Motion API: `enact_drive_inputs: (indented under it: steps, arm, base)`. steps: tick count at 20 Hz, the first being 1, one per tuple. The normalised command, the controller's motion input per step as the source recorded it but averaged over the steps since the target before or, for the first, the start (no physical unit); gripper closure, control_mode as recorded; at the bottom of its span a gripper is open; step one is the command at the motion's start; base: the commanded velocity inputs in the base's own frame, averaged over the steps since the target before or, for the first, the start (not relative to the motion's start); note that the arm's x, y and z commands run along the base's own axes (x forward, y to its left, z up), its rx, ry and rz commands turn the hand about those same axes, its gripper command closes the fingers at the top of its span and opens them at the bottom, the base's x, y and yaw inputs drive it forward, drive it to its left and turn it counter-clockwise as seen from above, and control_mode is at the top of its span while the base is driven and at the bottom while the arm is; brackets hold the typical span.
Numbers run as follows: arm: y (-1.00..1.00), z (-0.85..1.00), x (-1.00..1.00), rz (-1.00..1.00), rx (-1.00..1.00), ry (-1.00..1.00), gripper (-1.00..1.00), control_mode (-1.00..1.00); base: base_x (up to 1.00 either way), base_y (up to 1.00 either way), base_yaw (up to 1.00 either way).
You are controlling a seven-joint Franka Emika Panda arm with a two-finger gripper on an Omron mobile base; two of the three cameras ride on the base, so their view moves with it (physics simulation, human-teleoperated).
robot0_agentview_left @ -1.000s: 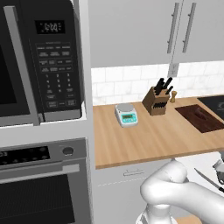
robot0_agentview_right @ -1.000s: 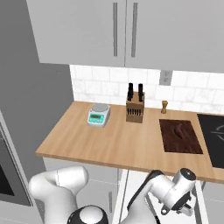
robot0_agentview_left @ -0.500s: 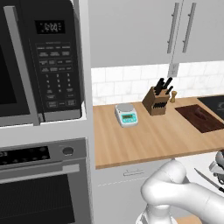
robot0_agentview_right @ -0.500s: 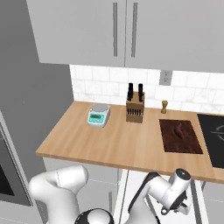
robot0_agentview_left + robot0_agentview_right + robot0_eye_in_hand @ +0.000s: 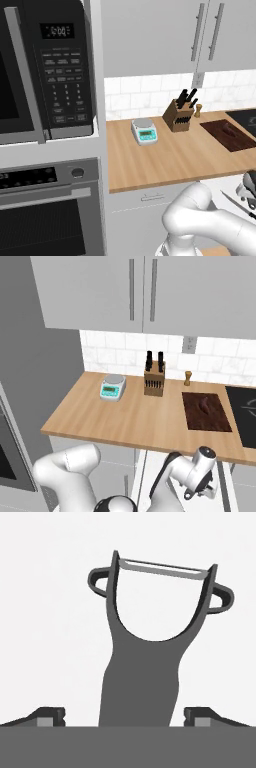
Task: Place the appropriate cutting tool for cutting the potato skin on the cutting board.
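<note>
Peeler (image 5: 145, 657), dark Y-shaped with a thin metal blade at 12 o'clock, lies between spread fingertips (image 5: 50, 716), gaps either side. Base views show the reddish board (image 5: 206, 412) on pale wood counter (image 5: 125, 418).

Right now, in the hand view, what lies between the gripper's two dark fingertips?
The dark grey Y-shaped peeler: its handle runs up between the fingertips, with a clear gap on each side, so the gripper is not yet closed on it.

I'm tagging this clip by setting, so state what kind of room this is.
A home kitchen, rendered: a microwave above a built-in oven, a wooden counter carrying a knife block, and a cooktop.
</note>
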Motion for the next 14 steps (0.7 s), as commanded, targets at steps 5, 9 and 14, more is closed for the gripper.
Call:
enact_drive_inputs:
  steps: [5, 9, 14]
  arm:
    - [0.00, -0.38, 0.00, 0.00, 0.00, 0.01, -1.00, -1.00]
    - [0.19, -0.79, -0.41, 0.00, -0.07, 0.00, 1.00, -1.00]
    - [0.37, -0.98, -0.63, 0.00, -0.14, 0.00, 1.00, -1.00]
  base:
    - [0.00, 0.00, 0.00]
    - [0.00, 0.00, 0.00]
    - [0.00, 0.00, 0.00]
